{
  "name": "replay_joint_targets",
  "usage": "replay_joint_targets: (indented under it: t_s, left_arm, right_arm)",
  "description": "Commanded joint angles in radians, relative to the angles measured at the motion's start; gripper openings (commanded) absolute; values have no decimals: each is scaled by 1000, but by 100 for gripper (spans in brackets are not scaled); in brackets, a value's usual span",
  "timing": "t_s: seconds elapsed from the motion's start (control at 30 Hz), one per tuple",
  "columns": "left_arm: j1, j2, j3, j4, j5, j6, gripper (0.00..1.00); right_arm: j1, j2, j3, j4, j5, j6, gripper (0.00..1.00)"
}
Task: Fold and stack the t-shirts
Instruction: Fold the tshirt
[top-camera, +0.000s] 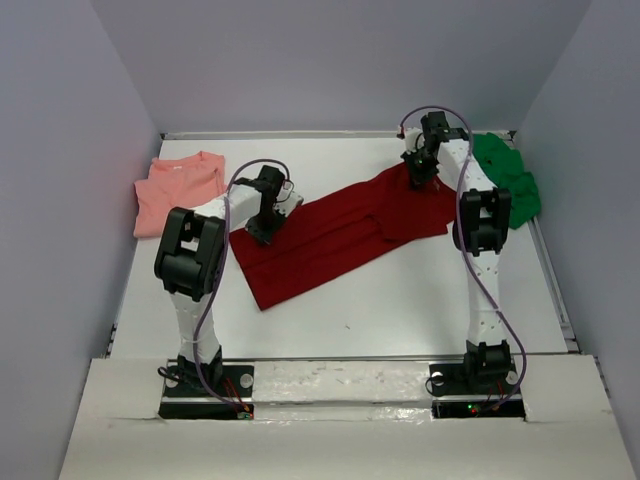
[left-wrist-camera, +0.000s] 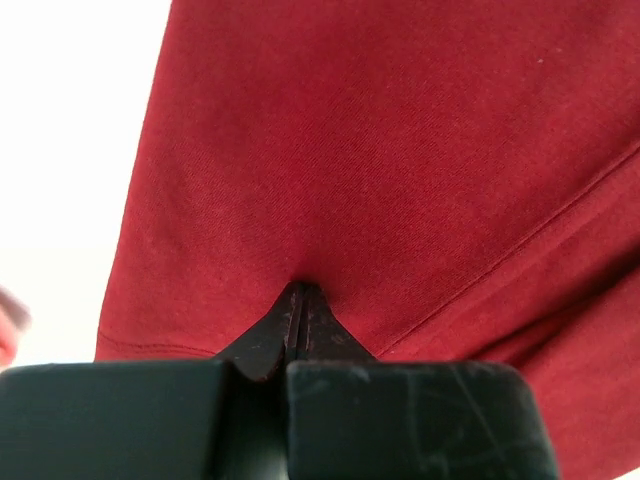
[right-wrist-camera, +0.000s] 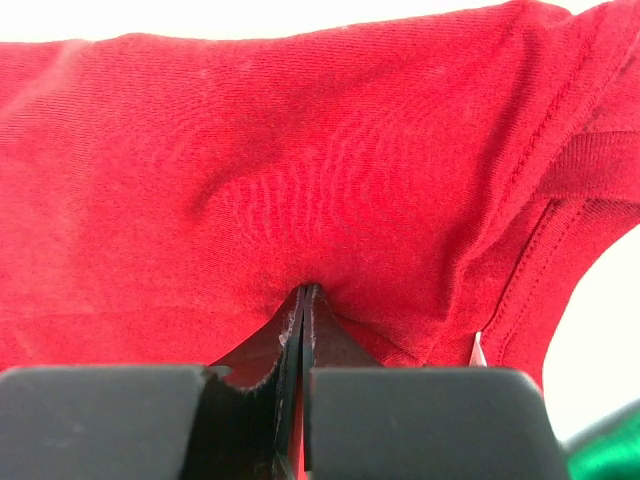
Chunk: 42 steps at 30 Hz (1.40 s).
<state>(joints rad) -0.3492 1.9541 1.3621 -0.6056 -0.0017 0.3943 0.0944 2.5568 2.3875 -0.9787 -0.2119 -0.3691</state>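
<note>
Left gripper (top-camera: 266, 236) and right gripper (top-camera: 418, 182), wrists angled down, each pinch the dark red t-shirt (top-camera: 330, 240).

The white worktop (top-camera: 420, 300) carries three shirts. The red shirt (top-camera: 330, 240) lies across the middle in a long slanting band, running from the left front up toward the back right, with one layer folded over another along its length. The pink shirt (top-camera: 180, 190) lies loosely flat in the back left corner beside the left wall, apart from the red one, and the green shirt (top-camera: 510, 180) lies bunched in the back right corner, reaching the worktop's right edge, near the red shirt's far end.
</note>
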Motion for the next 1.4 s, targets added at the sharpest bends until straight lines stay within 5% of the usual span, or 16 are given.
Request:
replay_joint_targets:
  t_s: [0.0,0.53,0.97,1.37]
  left_arm:
    - [3,-70,-43,-85,57,-37,0]
    - [-99,-118,-144,-126,121,-51,0]
    - [-195,-152,-204,-132,150,-46,0]
    - [-201,-162,-210,-161,216,-20,0]
  right_arm:
    - [57,52,36,12,-122,-24,0]
    - [136,91,127,201,-210,-51,0]
    - [145,151,183,398,18,-44,0]
    - [145,227,280,684,3,-39,0]
